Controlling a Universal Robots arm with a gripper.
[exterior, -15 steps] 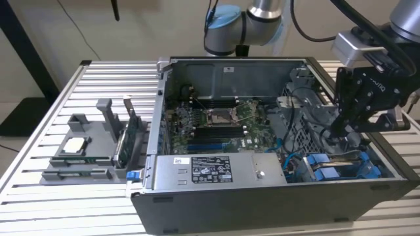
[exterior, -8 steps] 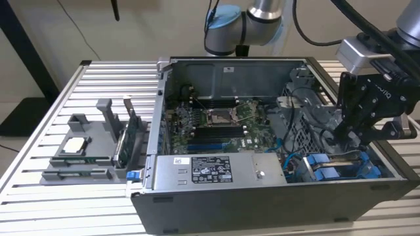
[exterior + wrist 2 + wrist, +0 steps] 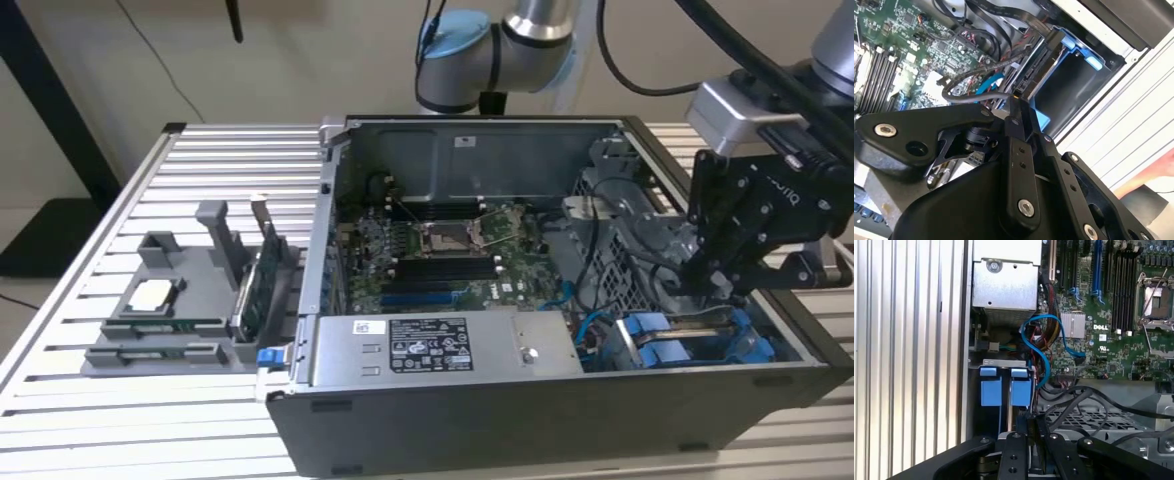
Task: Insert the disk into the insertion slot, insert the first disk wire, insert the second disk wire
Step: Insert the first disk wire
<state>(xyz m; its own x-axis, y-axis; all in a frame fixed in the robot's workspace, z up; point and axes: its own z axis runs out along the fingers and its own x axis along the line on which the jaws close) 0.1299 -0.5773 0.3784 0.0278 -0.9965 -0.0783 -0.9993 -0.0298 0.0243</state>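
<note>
Your pincer (image 3: 694, 285) hangs low inside the open computer case (image 3: 534, 420), toward 4 o'clock of the case in the exterior view. It sits just inside the case's 3 o'clock wall, so you have little room on that side. In the second wrist view its fingers (image 3: 1019, 150) come together at the tip, pinching the end of one black disk wire (image 3: 961, 82). That end sits close against the connector edge of the disk (image 3: 1054, 85), though whether it touches is unclear. The one disk lies in its blue carrier inside the insertion slot (image 3: 694, 322), at the case's 4 o'clock corner. In the first wrist view, two blue tabs (image 3: 990, 386) stand side by side at the slot's edge. One blue cable (image 3: 1040, 347) loops just beside them, and several loose black cables (image 3: 1114, 405) crowd the perforated cage next to the pincer. One grey power-supply box (image 3: 427, 345) fills the case's 6 o'clock edge, and the motherboard (image 3: 447, 245) lies at the centre. Outside the case, the slatted surface (image 3: 80, 400) carries one grey parts tray (image 3: 147, 355) at 9 o'clock.
</note>
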